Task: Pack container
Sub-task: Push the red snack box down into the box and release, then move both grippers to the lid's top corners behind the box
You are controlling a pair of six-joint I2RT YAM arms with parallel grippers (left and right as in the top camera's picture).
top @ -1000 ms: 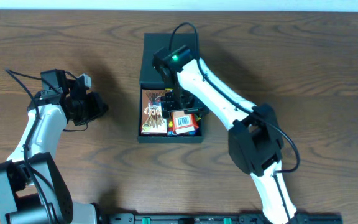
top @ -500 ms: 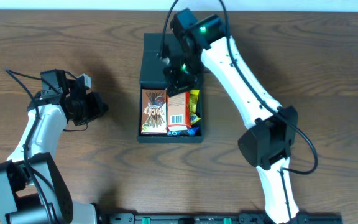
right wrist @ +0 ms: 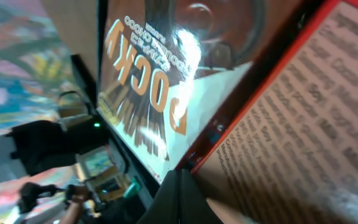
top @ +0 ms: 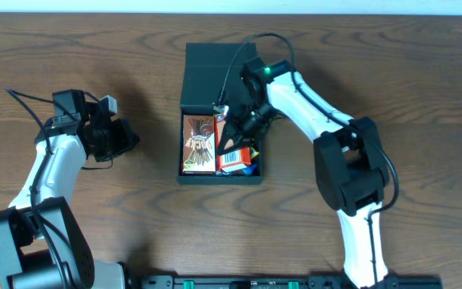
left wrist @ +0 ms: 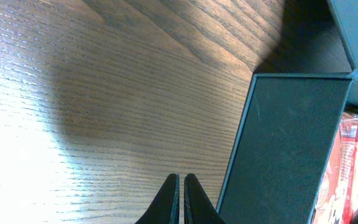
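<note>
The overhead camera looks straight down from high above the table [top: 407,64], with the container [top: 207,76] near mid-frame and bare wood well out on every side of it. The left wrist camera sits well off the container's left side, low over the wood, looking along the left gripper [left wrist: 180,196] at the container's left wall, which fills the right of its frame. The right wrist camera is just above the container, so close to the Pocky box [right wrist: 166,74] and a printed packet [right wrist: 303,112] that the lettering blurs. The overhead view shares the left wall with the left wrist view, and the Pocky box with the right wrist view.
</note>
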